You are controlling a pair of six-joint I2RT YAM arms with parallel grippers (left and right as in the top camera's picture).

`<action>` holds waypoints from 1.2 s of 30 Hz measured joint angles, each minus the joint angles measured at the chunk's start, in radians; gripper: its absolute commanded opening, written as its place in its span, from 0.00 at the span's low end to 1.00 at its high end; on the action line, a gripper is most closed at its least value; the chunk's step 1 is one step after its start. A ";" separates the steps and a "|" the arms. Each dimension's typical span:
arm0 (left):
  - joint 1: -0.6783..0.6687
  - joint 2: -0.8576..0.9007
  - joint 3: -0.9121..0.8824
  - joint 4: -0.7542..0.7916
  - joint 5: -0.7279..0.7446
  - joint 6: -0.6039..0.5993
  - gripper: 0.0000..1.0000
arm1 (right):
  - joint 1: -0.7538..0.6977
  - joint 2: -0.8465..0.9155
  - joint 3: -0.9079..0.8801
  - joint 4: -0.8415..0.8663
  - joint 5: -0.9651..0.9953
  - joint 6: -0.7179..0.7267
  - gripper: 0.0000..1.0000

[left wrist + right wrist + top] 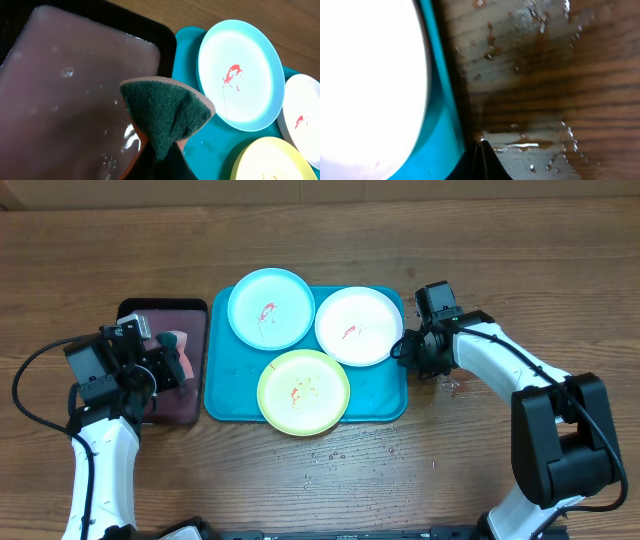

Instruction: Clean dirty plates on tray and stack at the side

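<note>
Plates, three and all smeared red or orange, crowd the teal tray (385,408) mid-worktop: a light blue plate (271,309) far left, a white plate (359,326) far right, and a yellow-green plate (303,391) nearest, close against both. The left arm's jaws are clenched on a green-faced sponge (167,112), hanging over pinkish water in a black-rimmed tray (163,304) just left of the teal one. The right arm's jaws are clenched on nothing, low beside the teal tray's right rim, near the white plate and over a wet patch of worktop (500,260). The left arm is holding still; the next step seems to be carrying the wet sponge to a first plate, probably the light blue one, the closest. To do it well, lift clear of both raised rims, land the green face flat on the smear, and press lightly so the plate does not slide. The blue and yellow-green plates overhang the tray's rims and could tip. Bare worktop lies open far of the tray and to the near right for stacking.
</note>
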 measured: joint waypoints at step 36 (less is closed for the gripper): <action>0.000 0.000 0.000 -0.003 0.000 0.000 0.04 | 0.152 0.003 0.010 -0.438 -0.149 -0.060 0.06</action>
